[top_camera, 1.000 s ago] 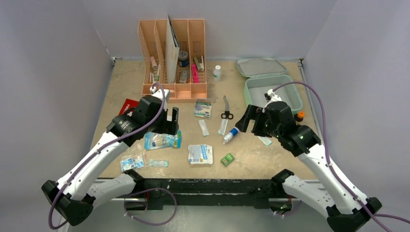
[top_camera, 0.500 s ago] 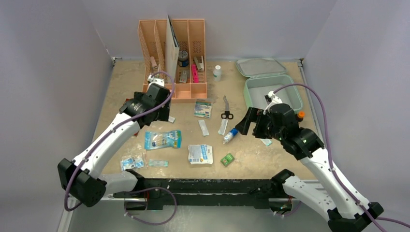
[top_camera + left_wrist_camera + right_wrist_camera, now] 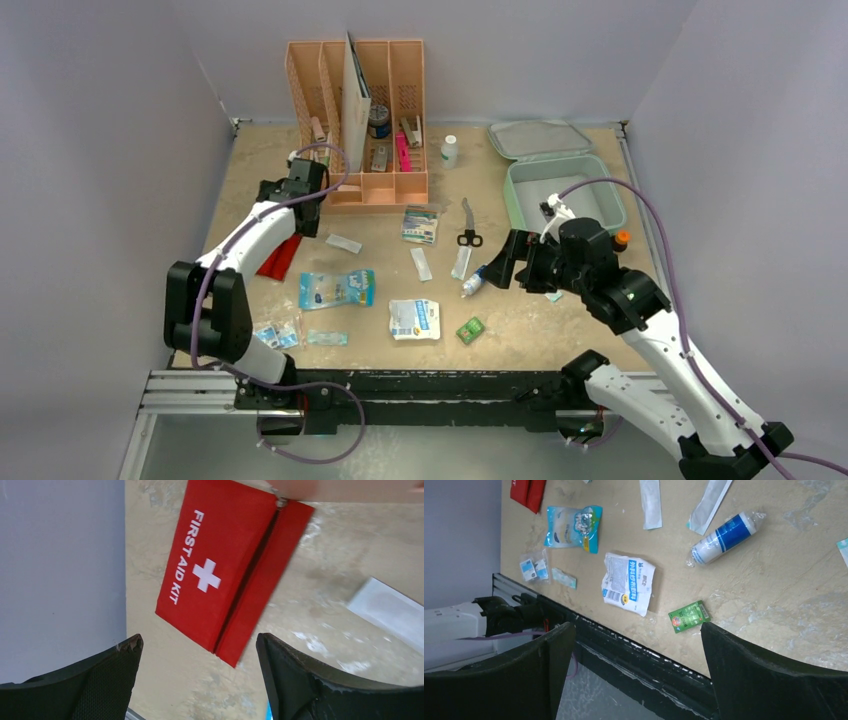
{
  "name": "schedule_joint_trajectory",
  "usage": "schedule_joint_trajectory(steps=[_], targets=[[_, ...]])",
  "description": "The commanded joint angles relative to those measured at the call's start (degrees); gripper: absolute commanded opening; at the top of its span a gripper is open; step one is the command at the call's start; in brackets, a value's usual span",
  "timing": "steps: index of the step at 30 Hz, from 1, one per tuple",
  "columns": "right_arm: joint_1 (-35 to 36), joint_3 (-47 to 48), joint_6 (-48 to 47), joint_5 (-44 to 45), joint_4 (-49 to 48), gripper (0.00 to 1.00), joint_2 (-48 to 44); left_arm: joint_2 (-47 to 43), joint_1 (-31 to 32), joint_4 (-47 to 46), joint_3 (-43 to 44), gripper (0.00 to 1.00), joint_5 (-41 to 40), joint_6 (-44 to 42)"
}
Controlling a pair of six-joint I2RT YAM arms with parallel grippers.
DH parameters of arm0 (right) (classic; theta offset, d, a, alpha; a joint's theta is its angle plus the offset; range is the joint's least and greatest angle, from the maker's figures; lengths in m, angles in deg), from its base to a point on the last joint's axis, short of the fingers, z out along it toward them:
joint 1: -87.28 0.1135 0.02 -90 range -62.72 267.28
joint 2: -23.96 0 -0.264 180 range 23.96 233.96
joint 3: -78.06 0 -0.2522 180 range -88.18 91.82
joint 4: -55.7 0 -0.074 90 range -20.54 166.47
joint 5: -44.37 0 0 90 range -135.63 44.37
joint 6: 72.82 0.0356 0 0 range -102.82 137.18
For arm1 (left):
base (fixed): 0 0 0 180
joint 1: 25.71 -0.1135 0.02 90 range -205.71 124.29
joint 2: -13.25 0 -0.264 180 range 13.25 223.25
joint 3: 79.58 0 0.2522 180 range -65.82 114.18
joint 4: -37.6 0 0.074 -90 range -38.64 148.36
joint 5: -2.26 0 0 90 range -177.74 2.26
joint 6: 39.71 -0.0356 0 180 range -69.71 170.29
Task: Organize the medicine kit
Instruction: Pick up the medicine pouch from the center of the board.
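Mint-green medicine kit [image 3: 540, 140] is lying open at the far right corner of the tan counter [image 3: 260, 160], its lid folded back toward the rear wall. The right hand [image 3: 508, 258] is hovering just in front of the kit's near left corner, its fingers spread wide and gripping nothing. In its wrist view a blue-and-white wrapped roll [image 3: 723, 539], a small green box [image 3: 689, 616] and a white packet [image 3: 629, 582] are lying on the counter below. The left hand [image 3: 197, 642] is hanging over a red pouch [image 3: 215, 570] lettered FIRST AID KIT, fingers released and apart. That pouch is lying flat beside the peach-orange slotted organizer [image 3: 360, 120] at the far left. Scissors [image 3: 469, 225] are resting mid-counter, between the organizer and the kit.
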Motion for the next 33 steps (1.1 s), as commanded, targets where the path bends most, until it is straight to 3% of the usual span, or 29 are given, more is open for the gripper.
schedule_joint_trajectory(steps=[1, 9, 19, 33], targets=[[0.09, 0.68, -0.94, -3.63, -0.32, 0.98, 0.12, 2.33, -4.17, -6.87, 1.31, 0.81, 0.74, -4.17], [0.12, 1.74, -0.91, -4.49, -0.55, 0.97, -1.08, 7.71, -4.36, -14.77, -1.49, 0.63, -4.63, -7.86], [0.09, -0.44, -0.50, -2.18, -2.38, 0.96, -5.71, 13.94, -4.36, -17.87, -1.71, 0.62, -3.79, -10.24], [0.09, 1.24, -2.19, -1.53, -0.66, 0.96, -4.54, 19.84, -4.36, -21.80, -2.81, 0.60, -6.87, -12.76]])
